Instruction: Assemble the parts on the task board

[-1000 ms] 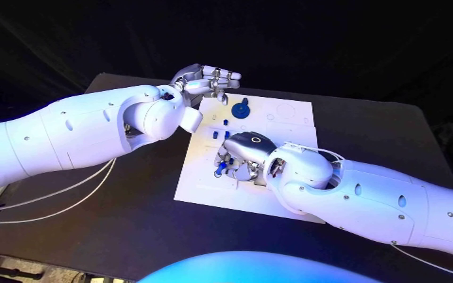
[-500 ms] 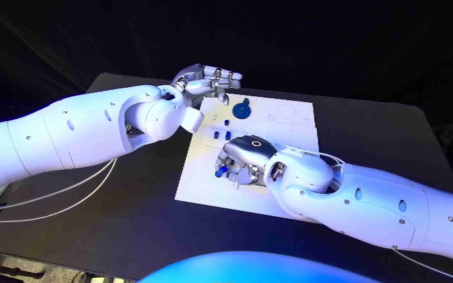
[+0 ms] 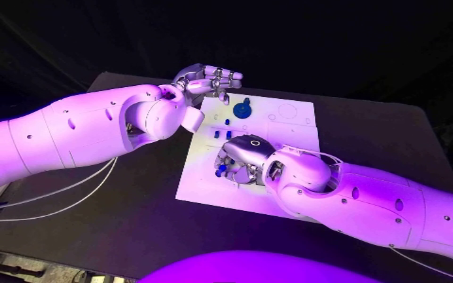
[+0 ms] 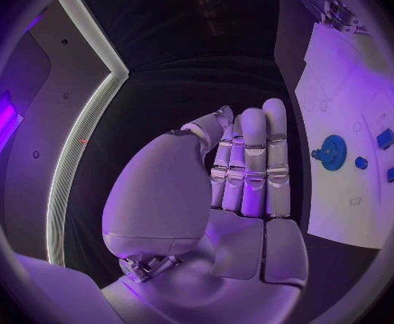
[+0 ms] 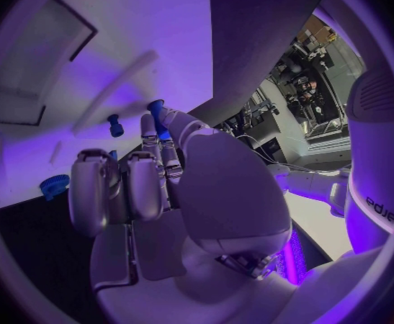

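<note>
Looks barely halfway: right hand [image 3: 241, 160] pinches a small blue part [image 5: 156, 111] over the task board [image 3: 283, 116], left hand [image 3: 207, 80] hovers empty-fingered, gear [image 3: 243, 109] seated, pegs still loose.

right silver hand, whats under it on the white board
The right silver hand pinches a small blue part over the white task board; another blue peg stands nearby. The board beneath its palm is hidden.

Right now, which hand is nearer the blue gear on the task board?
Left. The left hand hovers just beside the blue gear at the task board's far end; the right hand works nearer the robot.
</note>
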